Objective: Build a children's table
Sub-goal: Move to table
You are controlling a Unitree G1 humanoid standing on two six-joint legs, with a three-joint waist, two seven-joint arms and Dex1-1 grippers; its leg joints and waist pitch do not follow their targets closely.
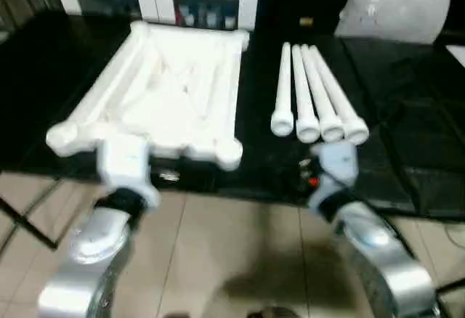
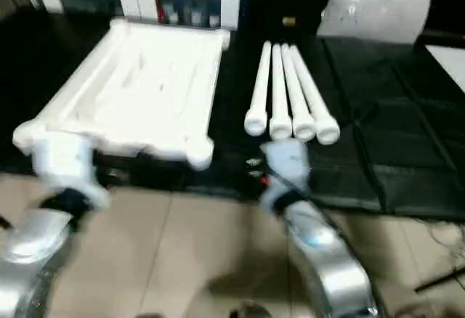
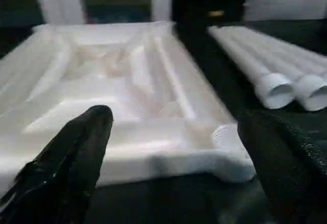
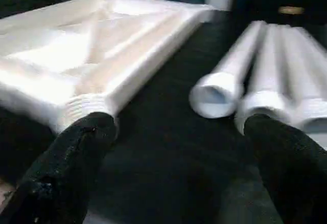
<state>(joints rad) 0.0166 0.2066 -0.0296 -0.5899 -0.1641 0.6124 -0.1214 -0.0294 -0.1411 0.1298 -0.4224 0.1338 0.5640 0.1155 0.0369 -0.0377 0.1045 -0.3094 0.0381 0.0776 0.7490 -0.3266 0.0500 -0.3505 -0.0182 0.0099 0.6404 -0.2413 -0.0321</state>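
Now the white table top (image 1: 167,96) lies ribbed side up on the left part of the black desk (image 1: 407,115), its round corner sockets (image 1: 229,155) showing at the near edge, and the four white legs (image 1: 312,93) lie side by side, touching, just to its right with their wide open ends toward the robot. Both pincers hover off the desk's near edge with fingers spread wide and holding nothing: the left pincer (image 3: 173,162) faces the table top's near rim, the right pincer (image 4: 179,168) faces the gap between the top and the legs.
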